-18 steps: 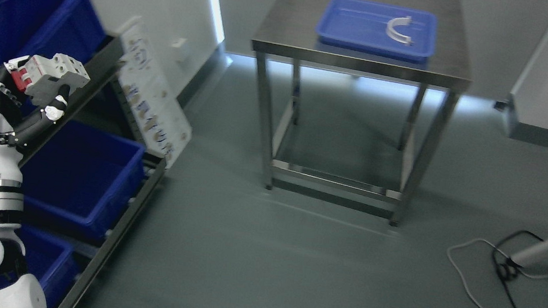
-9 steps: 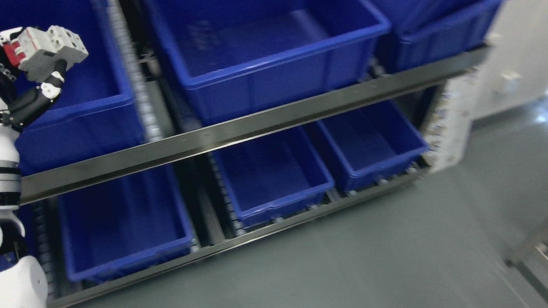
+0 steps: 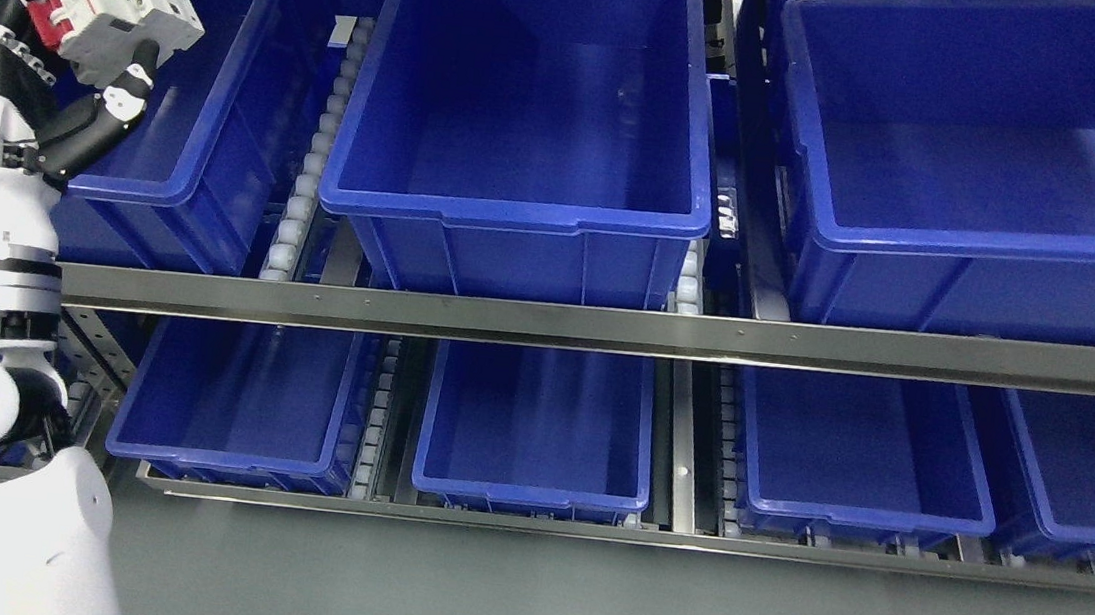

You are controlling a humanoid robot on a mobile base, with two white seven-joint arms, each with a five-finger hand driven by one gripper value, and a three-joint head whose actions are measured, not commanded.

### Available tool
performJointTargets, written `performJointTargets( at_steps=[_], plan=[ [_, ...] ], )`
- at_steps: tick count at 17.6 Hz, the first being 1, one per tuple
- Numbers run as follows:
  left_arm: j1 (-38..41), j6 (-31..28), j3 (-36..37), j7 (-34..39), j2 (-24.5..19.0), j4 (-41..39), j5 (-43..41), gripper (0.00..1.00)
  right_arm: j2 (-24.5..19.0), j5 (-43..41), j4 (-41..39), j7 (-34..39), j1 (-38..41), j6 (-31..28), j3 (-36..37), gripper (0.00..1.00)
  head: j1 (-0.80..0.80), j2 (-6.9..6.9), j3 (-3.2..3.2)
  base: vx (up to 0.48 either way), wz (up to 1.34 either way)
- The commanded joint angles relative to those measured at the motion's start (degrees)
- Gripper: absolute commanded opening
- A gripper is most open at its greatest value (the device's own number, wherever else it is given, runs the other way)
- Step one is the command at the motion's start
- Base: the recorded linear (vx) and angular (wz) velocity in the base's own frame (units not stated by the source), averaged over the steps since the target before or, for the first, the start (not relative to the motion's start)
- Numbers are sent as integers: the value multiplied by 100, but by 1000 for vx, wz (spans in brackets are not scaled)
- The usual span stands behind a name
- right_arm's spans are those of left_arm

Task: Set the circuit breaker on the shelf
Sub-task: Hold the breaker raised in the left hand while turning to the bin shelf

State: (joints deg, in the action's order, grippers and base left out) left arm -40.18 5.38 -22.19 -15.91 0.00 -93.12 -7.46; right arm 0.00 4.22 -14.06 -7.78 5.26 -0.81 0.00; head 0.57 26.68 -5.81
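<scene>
A grey-white circuit breaker (image 3: 123,21) with a red switch end is held in my left hand (image 3: 80,52), raised at the upper left. The hand's fingers are curled around it. It hovers above the left blue bin (image 3: 212,145) on the shelf's upper level. The shelf (image 3: 606,328) faces me square on, its metal front rail running across the picture. My right arm does not show.
The upper level carries a middle blue bin (image 3: 517,209) and a right blue bin (image 3: 976,243), both showing bare floors. Several smaller blue bins (image 3: 530,492) sit on the lower level on roller tracks. Grey floor lies along the bottom.
The camera has swung left from the steel table to face the shelf head on. My left hand stays raised at the left with the breaker in it.
</scene>
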Motion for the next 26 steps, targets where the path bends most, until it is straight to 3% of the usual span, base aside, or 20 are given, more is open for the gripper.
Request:
performJointTargets(
  at_steps=[1, 4, 6, 11, 13, 15, 18, 26],
  plan=[
    [-621, -99, 294, -26, -236, 487, -1, 10, 100, 0, 0, -4, 1, -367, -114, 100, 0, 0, 0, 172, 236],
    [-789, -195, 898, -70, -701, 988, -27, 10, 100, 0, 0, -4, 1, -367, -114, 100, 0, 0, 0, 200, -29],
    [-902, -641, 1339, -140, -1010, 1356, -123, 10, 100, 0, 0, -4, 1, -367, -114, 100, 0, 0, 0, 217, -165],
    [-1738, -714, 1524, -158, -1046, 2797, -948, 11, 100, 0, 9, -4, 1, -367, -114, 100, 0, -1, 0, 228, -273],
    [-1721, -662, 1892, -158, -1316, 3281, -1484, 14, 100, 0, 0, -4, 1, -367, -114, 100, 0, -1, 0, 200, -304],
    [-1668, -635, 2131, -167, -1590, 3423, -1583, 16, 100, 0, 0, -4, 1, -367, -114, 100, 0, -1, 0, 176, -273],
    [-1729, -670, 2184, -167, -1608, 3441, -1618, 15, 100, 0, 0, -4, 1, -367, -114, 100, 0, -1, 0, 143, -223],
    [-2055, -1566, 2694, -272, -1529, 3775, -1776, 15, 100, 0, 0, -4, 1, -367, -114, 100, 0, -1, 0, 47, -52]
  ],
)
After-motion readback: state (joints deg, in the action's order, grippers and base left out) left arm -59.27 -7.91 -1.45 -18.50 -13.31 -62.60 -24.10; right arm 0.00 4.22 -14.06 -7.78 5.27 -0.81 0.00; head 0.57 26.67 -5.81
